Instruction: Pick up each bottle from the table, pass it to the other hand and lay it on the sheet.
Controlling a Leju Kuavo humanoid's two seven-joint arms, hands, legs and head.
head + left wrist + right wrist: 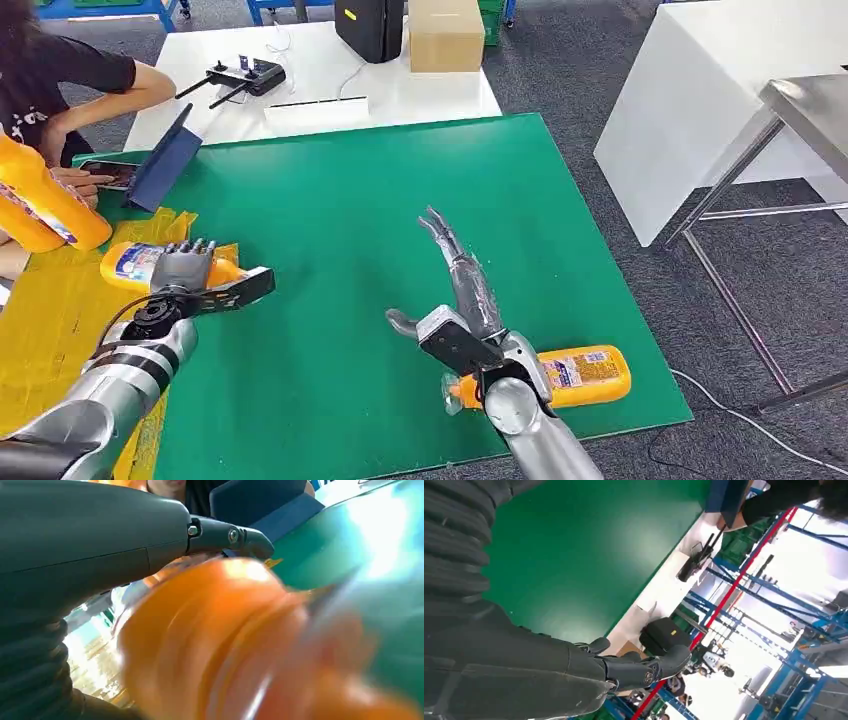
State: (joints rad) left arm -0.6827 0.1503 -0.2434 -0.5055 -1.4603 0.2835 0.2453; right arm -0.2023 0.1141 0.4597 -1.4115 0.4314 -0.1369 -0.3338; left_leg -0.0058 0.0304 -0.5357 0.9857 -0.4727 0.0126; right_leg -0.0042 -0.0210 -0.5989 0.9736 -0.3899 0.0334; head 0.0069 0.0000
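Probably the rigid orange plastic bottle [140, 264] clasped by the left robot hand [182, 268] is slick (grip mid-body), while the right robot hand [455, 290] hangs spread, empty.

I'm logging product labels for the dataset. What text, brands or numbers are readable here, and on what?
None can be read.
Bottle under the left hand: its label is too small.
Bottle by the right hand: its label is blurred.
Bottle at the picture's left edge: its label is too small.
Cardboard box: no print visible.
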